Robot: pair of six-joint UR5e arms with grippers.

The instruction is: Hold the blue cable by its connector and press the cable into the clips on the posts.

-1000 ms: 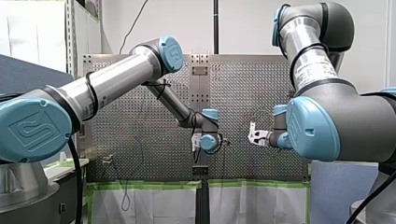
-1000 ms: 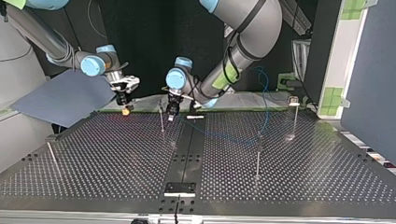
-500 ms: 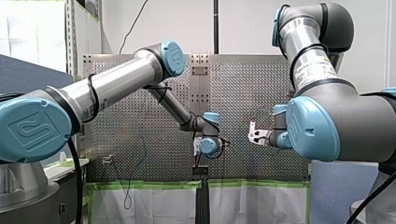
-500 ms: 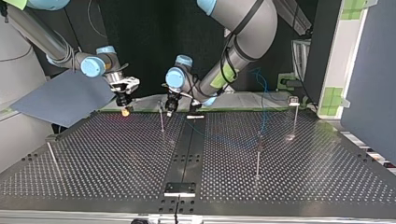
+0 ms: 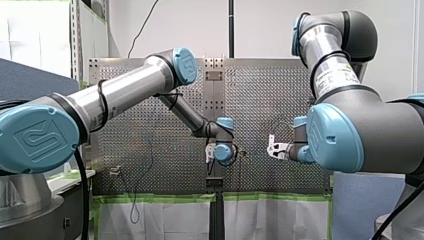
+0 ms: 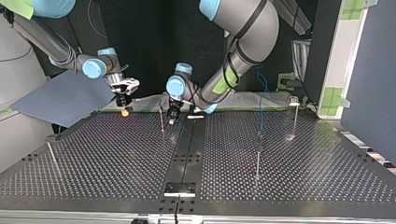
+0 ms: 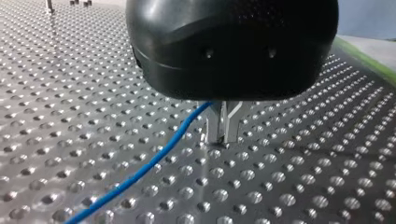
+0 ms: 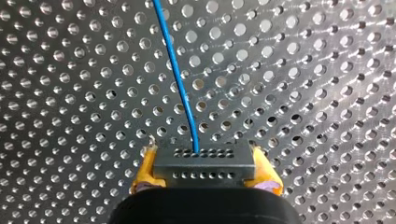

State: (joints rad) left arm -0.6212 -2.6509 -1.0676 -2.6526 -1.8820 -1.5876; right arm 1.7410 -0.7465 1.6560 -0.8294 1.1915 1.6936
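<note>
In the right wrist view my right gripper is shut on a dark connector block, its yellow pads on either side. The thin blue cable runs from the block out over the perforated table. My left gripper has its metal fingers shut on the same cable just above the plate. In the top view my left gripper hangs beside a thin post with a clip on top. My right gripper is further toward that view's left. The cable drops past another post.
More posts stand on the perforated table: one with a clip at the top view's right and one at its left. A grey-blue sheet lies past the table's far left corner. A black plate sits at the near edge.
My left gripper has dipped lower toward the plate and shifted a little toward the middle strip. My right gripper has sunk slightly; both grips are unchanged.
</note>
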